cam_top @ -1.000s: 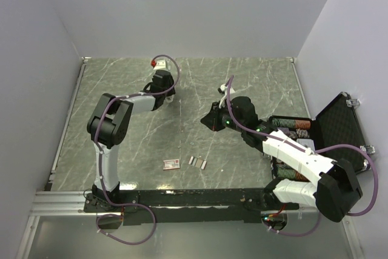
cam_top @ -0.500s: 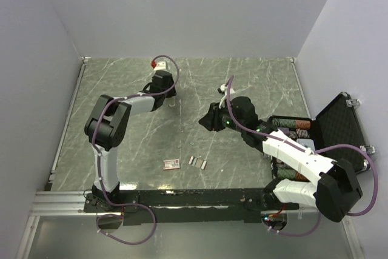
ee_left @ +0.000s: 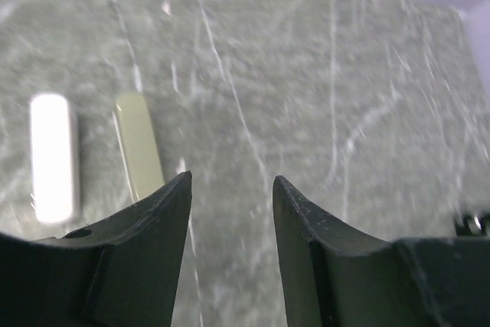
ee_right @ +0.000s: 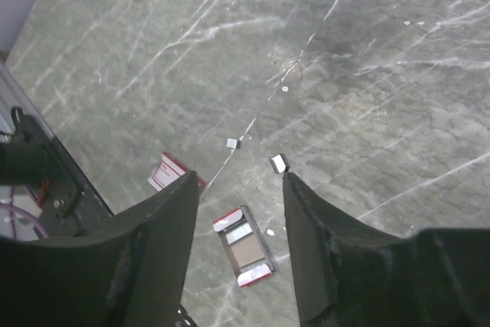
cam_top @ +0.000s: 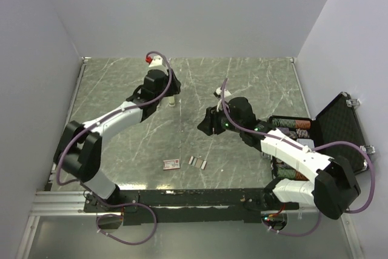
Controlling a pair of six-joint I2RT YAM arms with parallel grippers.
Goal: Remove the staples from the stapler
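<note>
The stapler lies on the table as two long pieces side by side, an olive-green one [ee_left: 138, 145] and a whitish one [ee_left: 53, 155]. They are ahead and left of my left gripper [ee_left: 232, 181], which is open and empty. In the top view the stapler [cam_top: 173, 102] is a small pale thing just past the left gripper [cam_top: 168, 93]. Two small silver-grey staple pieces [ee_right: 232, 143] [ee_right: 278, 163] lie on the table beyond my right gripper [ee_right: 239, 178], which is open, empty and above the table. In the top view they [cam_top: 197, 162] lie near the front, below the right gripper [cam_top: 204, 123].
A small red-and-white box [ee_right: 164, 171] is partly hidden by the right gripper's finger. An open tray with red ends [ee_right: 245, 246] lies near it; the top view shows a red-and-white box [cam_top: 171, 163]. An open black case [cam_top: 327, 131] stands at the right. A black rail [cam_top: 194, 197] runs along the front edge.
The left arm has stretched out, its elbow swinging left and toward the front, with its gripper rising up away from the stapler. The right gripper has shifted slightly left.
</note>
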